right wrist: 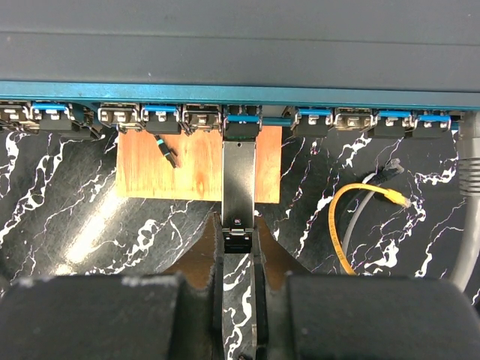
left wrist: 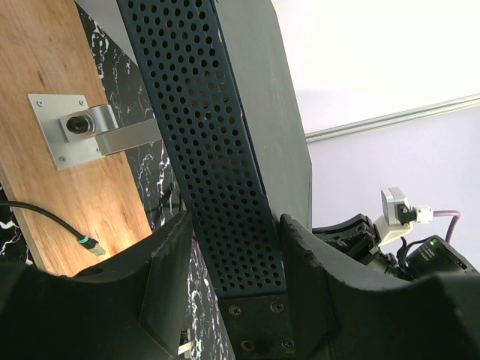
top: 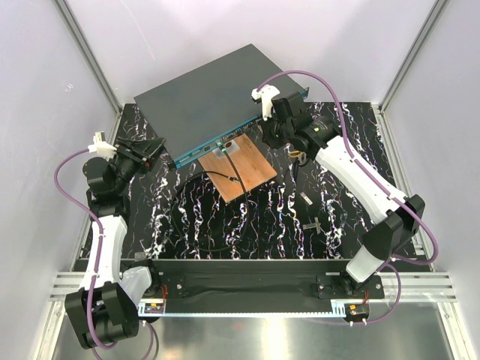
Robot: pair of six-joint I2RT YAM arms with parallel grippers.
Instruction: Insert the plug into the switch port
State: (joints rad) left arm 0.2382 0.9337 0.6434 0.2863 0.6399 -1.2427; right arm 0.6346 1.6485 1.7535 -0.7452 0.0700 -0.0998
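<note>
Fingers [right wrist: 199,259], right gripper [right wrist: 240,236]: pinched onto the rear end of the plug [right wrist: 240,180], a long silver module, low centre of the right wrist view. The plug's front end sits at the mouth of a port mid-row on the switch [right wrist: 240,45]. I cannot tell how deep it goes.

Fingers [left wrist: 150,292], left gripper [left wrist: 238,229]: part-way spread, one on either side of the switch's perforated side wall, at the bottom of the left wrist view. Both look to be touching it, so I log a hold on that corner.

Switch: flat dark grey box, upper centre of the overhead view, lying at an angle, with its teal front face [right wrist: 240,94] turned toward the lower right.

Board [top: 241,169]: copper-brown, just in front of the teal face. It carries a metal bracket [left wrist: 75,131] and a black cable [left wrist: 45,217] with a teal-banded tip.

Yellow cable [right wrist: 352,217]: looped on the black marbled table [top: 315,225], right of the plug.
</note>
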